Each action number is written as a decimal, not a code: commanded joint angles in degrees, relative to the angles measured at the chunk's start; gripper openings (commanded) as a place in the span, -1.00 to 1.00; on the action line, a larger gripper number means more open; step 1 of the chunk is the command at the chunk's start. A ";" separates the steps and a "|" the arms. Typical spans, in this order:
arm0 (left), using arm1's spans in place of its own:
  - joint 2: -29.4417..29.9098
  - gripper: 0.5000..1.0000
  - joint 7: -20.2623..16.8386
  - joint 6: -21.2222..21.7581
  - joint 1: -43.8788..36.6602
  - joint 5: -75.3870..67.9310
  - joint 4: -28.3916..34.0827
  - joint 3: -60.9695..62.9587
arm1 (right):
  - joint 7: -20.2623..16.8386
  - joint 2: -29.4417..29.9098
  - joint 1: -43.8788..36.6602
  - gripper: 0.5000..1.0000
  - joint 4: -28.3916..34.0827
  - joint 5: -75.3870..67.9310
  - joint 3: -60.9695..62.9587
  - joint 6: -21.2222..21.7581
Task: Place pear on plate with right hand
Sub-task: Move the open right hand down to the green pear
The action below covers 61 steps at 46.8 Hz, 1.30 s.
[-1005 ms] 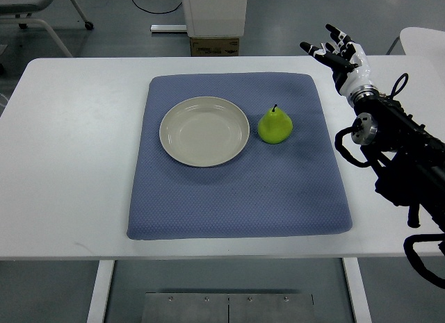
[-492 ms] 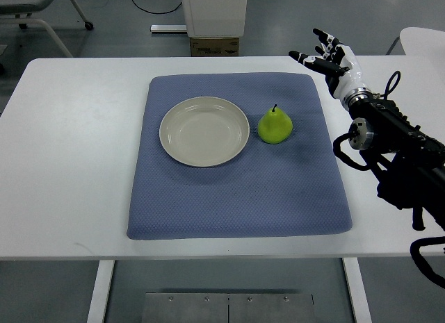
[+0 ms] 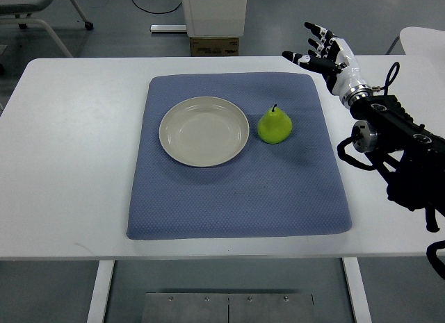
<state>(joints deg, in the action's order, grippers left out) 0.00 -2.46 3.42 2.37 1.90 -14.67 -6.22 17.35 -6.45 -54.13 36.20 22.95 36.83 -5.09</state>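
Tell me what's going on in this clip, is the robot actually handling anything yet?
Not yet. The right hand hovers open above the table's far right, beyond the corner of the blue mat, holding nothing. The pear stands upright on the mat, just right of the empty plate and apart from it. The hand is well away from the pear, so no grasp has begun. The left arm is out of view.

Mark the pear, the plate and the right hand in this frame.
pear [image 3: 274, 126], top view, middle of its green body.
plate [image 3: 169, 121], top view, bare left rim.
right hand [image 3: 329, 53], top view, middle of the open hand, holding nothing.
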 commanded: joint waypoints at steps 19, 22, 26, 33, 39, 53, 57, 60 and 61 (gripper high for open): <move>0.00 1.00 0.00 0.01 0.00 0.03 0.00 -0.02 | 2.25 0.03 0.34 1.00 0.09 0.08 -3.25 0.87; 0.00 1.00 0.00 0.01 0.00 0.04 0.00 -0.02 | 4.44 -0.67 0.52 1.00 0.18 0.17 -5.97 2.36; 0.00 1.00 0.00 0.01 0.00 0.04 0.00 -0.02 | 8.48 -2.95 0.52 1.00 0.97 0.17 -10.19 4.03; 0.00 1.00 0.00 0.01 0.00 -0.05 0.00 -0.02 | 13.41 -6.21 0.52 1.00 3.69 0.34 -15.82 5.00; 0.00 1.00 0.00 0.01 0.00 0.03 0.00 0.07 | 16.75 -7.00 0.43 1.00 4.05 0.70 -18.81 5.00; 0.00 1.00 0.00 0.01 0.00 -0.05 0.00 -0.02 | 17.65 -6.74 0.43 1.00 3.79 2.19 -25.84 3.77; 0.00 1.00 0.00 0.01 0.00 -0.05 0.00 -0.02 | 17.65 -6.39 0.52 1.00 3.70 2.36 -26.99 2.63; 0.00 1.00 0.00 0.01 0.00 0.04 0.00 0.07 | 17.65 -6.21 0.69 1.00 3.61 2.37 -28.21 1.67; 0.00 1.00 0.00 0.01 0.00 0.04 0.00 -0.02 | 17.65 -6.21 0.69 0.99 3.61 2.37 -28.65 1.23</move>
<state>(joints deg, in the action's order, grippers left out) 0.00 -2.46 3.43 2.37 1.90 -14.68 -6.22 35.02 -12.75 -53.57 39.87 25.31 9.27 -2.90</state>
